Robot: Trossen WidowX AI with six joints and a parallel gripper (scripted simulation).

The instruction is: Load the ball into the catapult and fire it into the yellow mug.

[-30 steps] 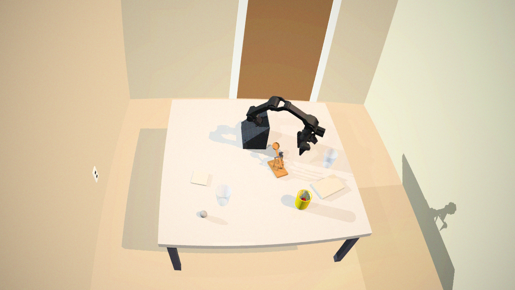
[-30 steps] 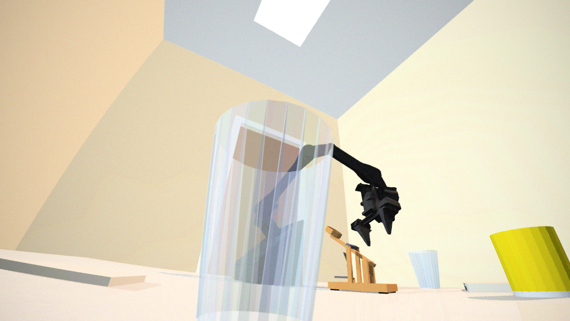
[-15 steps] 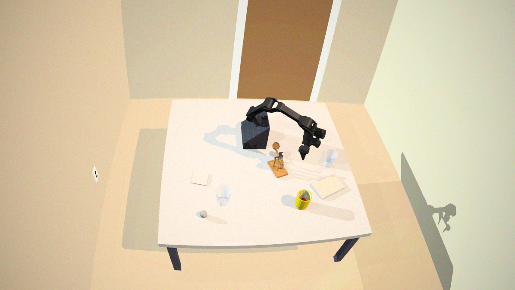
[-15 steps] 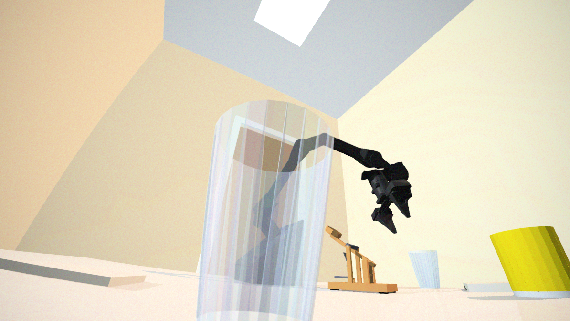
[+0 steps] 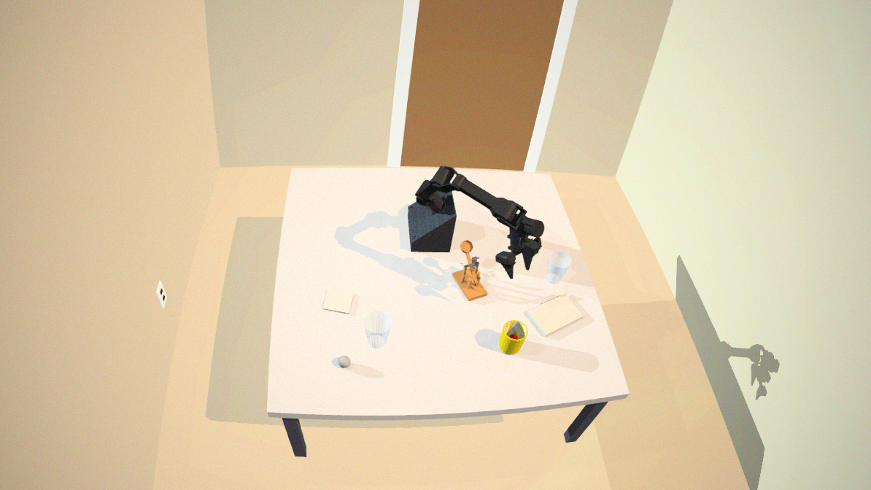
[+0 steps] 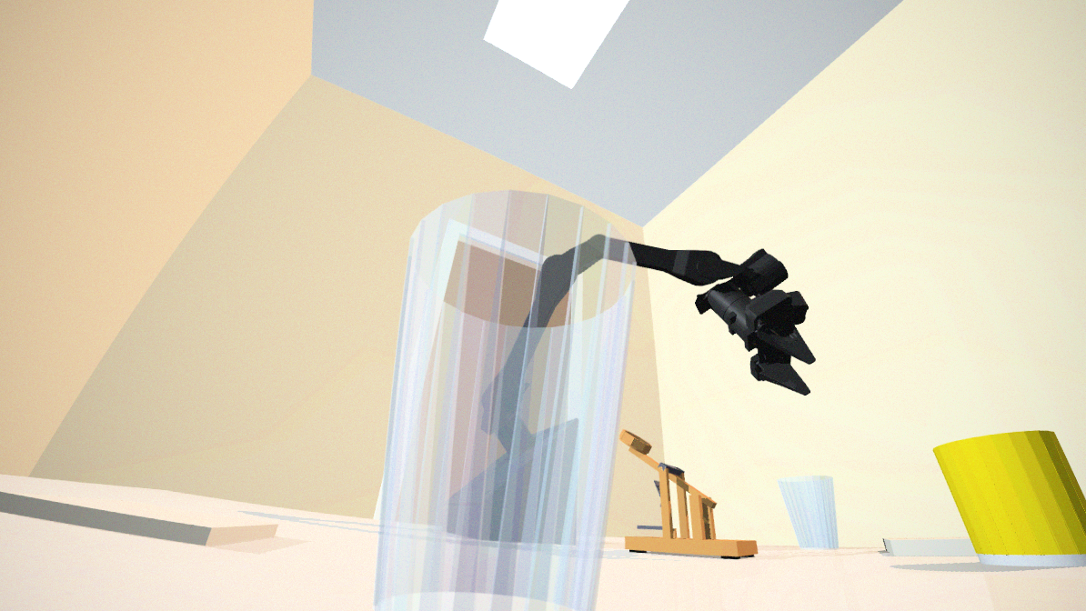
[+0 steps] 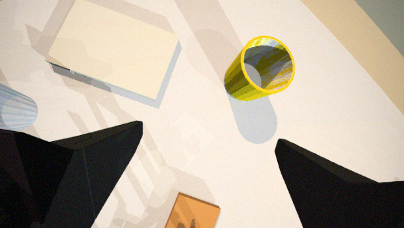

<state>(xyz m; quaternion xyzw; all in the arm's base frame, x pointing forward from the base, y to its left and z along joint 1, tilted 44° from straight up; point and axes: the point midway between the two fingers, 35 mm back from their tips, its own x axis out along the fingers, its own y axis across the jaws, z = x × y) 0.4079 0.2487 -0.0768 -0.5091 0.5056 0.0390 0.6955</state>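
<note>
A small red ball (image 5: 513, 337) is inside the yellow mug (image 5: 509, 347) (image 6: 1014, 493) (image 7: 236, 86), which stands upright; in the wrist view the ball cannot be seen. The orange catapult (image 5: 478, 294) (image 6: 691, 546) (image 7: 194, 211) stands between the arm's base and the mug, its throwing arm slanting up towards the base, with no ball seen in its cup (image 5: 466, 246) (image 6: 635, 441). My gripper (image 5: 519, 272) (image 6: 810, 376) (image 7: 210, 136) is open and empty, raised above the table on the catapult's right side in the top view.
One clear glass (image 5: 557, 267) (image 6: 808, 512) (image 7: 20, 112) stands at the right, another (image 5: 377, 330) (image 6: 501, 455) at the left. A grey ball (image 5: 344, 361) lies near the front left. A large flat block (image 5: 554, 315) (image 7: 115, 51) lies beside the mug; a smaller one (image 5: 338, 301) (image 6: 136, 519) lies left.
</note>
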